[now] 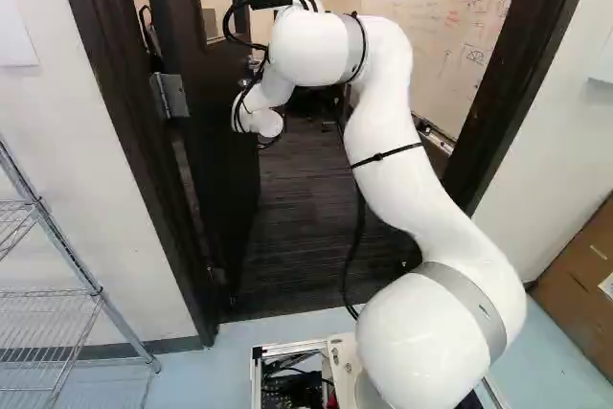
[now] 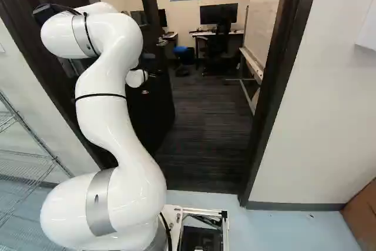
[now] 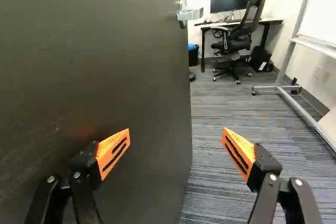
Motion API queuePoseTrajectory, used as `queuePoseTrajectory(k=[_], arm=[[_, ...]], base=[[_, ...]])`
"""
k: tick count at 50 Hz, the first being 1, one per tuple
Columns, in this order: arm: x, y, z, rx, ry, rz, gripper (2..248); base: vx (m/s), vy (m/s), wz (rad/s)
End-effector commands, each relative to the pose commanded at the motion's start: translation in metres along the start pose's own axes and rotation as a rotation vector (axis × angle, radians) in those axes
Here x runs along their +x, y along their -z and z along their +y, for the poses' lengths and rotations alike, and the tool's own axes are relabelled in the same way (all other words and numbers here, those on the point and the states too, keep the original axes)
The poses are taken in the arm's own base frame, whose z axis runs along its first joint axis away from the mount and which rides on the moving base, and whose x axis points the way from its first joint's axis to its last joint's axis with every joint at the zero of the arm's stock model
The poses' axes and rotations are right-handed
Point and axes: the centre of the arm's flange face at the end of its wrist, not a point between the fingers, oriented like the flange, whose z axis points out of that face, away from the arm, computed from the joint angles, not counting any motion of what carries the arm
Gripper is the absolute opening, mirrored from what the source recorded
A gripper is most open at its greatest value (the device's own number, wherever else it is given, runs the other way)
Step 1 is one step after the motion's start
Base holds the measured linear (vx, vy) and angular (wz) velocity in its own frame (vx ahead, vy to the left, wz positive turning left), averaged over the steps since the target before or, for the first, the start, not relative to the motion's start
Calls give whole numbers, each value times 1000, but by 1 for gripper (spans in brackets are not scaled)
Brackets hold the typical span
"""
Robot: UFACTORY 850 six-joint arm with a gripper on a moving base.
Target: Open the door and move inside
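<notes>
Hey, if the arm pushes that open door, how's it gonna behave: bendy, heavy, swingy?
The door will probably stay stiff, since its face looks flat and solid. It should swing rather than slide, given the metal hinge at its edge. Being tall, it's likely fairly heavy, though weight can't be seen.

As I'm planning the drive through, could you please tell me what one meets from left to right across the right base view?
Wire shelving rack → open door → blue-topped bin → office chair → whiteboard → brown box.
</notes>
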Motion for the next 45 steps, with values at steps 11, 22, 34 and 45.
queuePoseTrajectory(k=[11, 22, 34, 45], arm=[[-2, -1, -5, 31, 32, -20, 247], [-5, -1, -10, 67, 70, -42, 247], [-8, -2, -18, 114, 123, -70, 247], [-12, -2, -25, 159, 175, -96, 247]], base=[[0, 0, 0], [0, 0, 0], [0, 0, 0], [0, 0, -3]])
